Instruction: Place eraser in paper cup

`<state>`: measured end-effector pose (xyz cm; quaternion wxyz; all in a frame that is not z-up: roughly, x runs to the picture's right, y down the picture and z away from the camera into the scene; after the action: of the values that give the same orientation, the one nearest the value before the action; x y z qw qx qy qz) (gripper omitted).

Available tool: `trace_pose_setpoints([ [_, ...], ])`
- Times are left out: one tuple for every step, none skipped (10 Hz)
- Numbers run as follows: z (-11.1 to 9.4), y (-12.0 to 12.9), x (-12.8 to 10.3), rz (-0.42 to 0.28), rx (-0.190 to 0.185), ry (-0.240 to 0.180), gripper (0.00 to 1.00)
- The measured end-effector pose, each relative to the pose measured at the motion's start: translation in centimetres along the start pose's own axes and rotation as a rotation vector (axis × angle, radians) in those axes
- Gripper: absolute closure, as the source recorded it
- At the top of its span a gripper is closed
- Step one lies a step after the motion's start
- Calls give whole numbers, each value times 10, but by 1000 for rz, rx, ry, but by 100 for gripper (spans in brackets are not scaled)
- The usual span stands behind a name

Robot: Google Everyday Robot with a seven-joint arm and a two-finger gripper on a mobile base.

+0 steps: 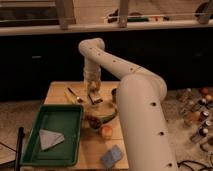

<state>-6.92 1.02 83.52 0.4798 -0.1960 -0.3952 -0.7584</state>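
Observation:
My gripper point(93, 94) hangs from the white arm point(135, 95) over the back middle of the wooden table point(60, 90), low above the surface. A small pale object point(96, 100) sits right under it; I cannot tell whether this is the eraser or whether it is held. A dark-looking cup point(115, 94) stands just right of the gripper, partly hidden by the arm; I cannot tell if it is the paper cup.
A green tray point(37, 145) with a grey cloth point(50, 138) fills the front left. A greenish dish point(102, 118), an orange item point(106, 131) and a blue sponge point(112, 156) lie in front of the gripper. Utensils point(74, 95) lie to its left. Bottles point(197, 117) stand right of the table.

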Motion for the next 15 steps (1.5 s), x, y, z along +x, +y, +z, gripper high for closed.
trace_pose_setpoints([
  [0,1,0,3,2,-1,20],
  [0,3,0,7,4,-2,20],
  [-1,5,-1,10,4,-2,20],
  [-1,6,-1,12,5,1,20],
  [-1,6,-1,12,7,5,20],
  [-2,9,-3,15,8,5,20],
  [-3,12,-5,19,8,7,20],
  [-5,14,-6,21,8,10,20],
  [-8,15,-6,21,8,13,20],
  [-10,14,-6,17,7,15,20],
  [-14,12,-7,10,5,17,20],
  [-17,12,-7,6,4,25,20],
  [-19,12,-7,4,3,28,20],
  [-19,12,-7,2,2,33,20],
  [-19,12,-7,2,3,33,20],
])
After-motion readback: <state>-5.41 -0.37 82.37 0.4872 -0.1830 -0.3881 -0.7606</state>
